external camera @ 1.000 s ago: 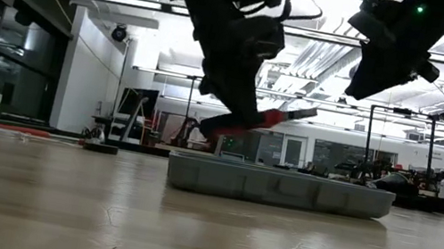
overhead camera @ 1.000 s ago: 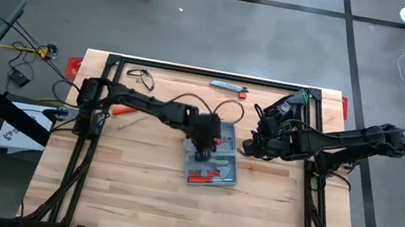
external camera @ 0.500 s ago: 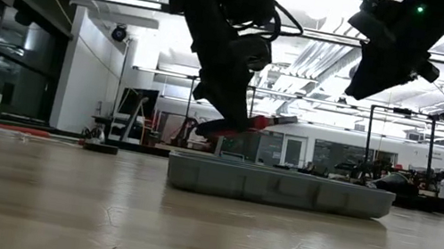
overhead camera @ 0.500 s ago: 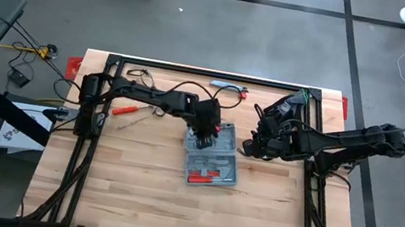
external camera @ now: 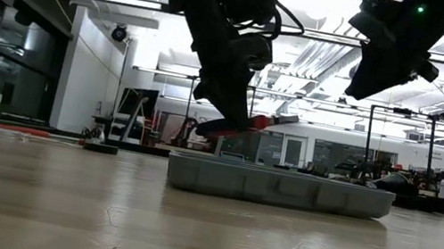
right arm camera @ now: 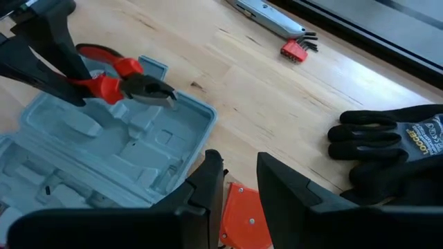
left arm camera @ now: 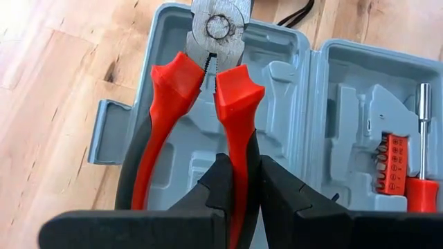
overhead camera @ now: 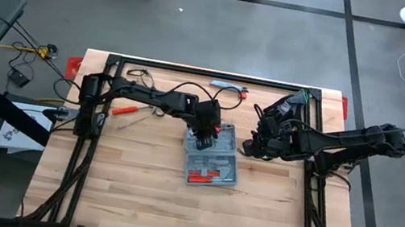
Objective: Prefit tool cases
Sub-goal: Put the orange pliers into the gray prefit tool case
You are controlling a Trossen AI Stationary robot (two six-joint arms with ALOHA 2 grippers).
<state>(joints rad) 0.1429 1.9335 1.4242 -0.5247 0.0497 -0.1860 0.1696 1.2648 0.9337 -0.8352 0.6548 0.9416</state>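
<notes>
Seen from above, the open case point(overhead camera: 211, 161) lies at the frame's centre on the desk point(overhead camera: 133, 192), its long axis running up and down the picture. The left gripper point(overhead camera: 203, 140) hangs over its upper half; the right gripper point(overhead camera: 250, 148) waits just to the case's right, so the left is nearer.

At desk height, the pliers point(external camera: 249, 122) are held nearly level above the grey tray, apart from it.

From the left wrist, the jaws are seen clamped on one red rubber-coated handle of the pliers, whose steel nose points along the moulded recess directly beneath; the plastic is matte with rounded corners. A red bit holder point(left arm camera: 391, 171) sits in the other half.

From the right wrist, those jaws stand slightly apart, holding nothing; black gloves point(right arm camera: 398, 149) lie nearby.
</notes>
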